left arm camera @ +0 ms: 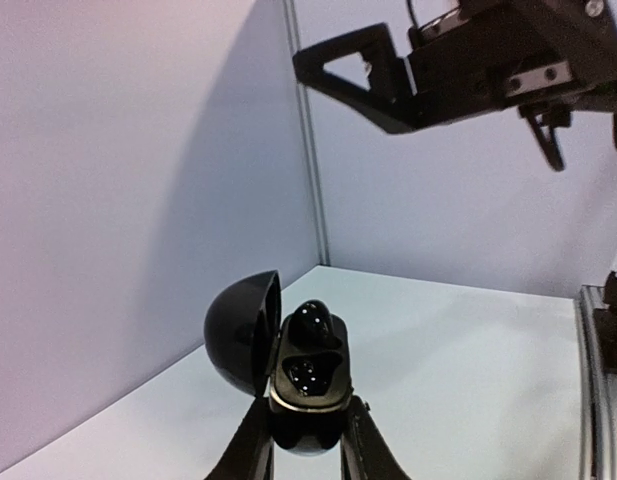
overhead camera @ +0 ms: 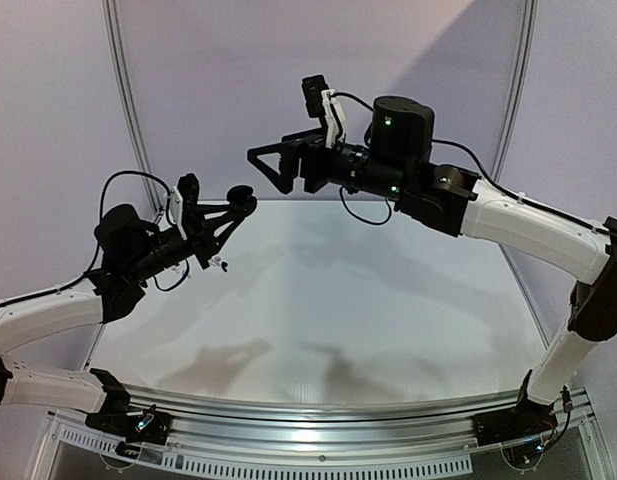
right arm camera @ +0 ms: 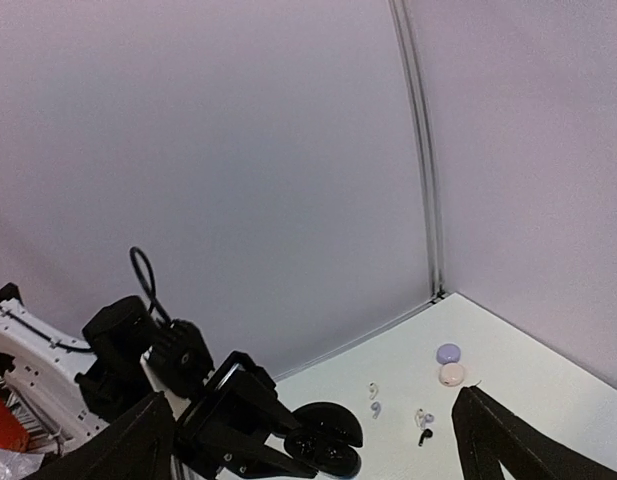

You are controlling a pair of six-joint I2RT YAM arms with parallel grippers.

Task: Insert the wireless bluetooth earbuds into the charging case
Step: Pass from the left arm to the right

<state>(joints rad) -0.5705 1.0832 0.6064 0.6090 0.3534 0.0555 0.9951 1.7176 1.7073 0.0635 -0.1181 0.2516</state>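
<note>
One black earbud (left arm camera: pixel 313 320) looked seated in the open charging case (left arm camera: pixel 308 402). My left gripper (left arm camera: pixel 306 445) clamped the case by its base, raised above the table (overhead camera: pixel 388 320), with the lid (left arm camera: pixel 240 335) hinged back to the left. My right gripper (overhead camera: pixel 271 165) hung above and apart, jaws spread wide, carrying nothing. I judged the bud possibly proud of its well. A light press squarely down, then inserting the other black earbud from the table and swinging the lid over, would finish it cleanly.

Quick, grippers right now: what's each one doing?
Left gripper: shut on the open black charging case, held off the table.
Right gripper: open, nothing between its fingers.
</note>
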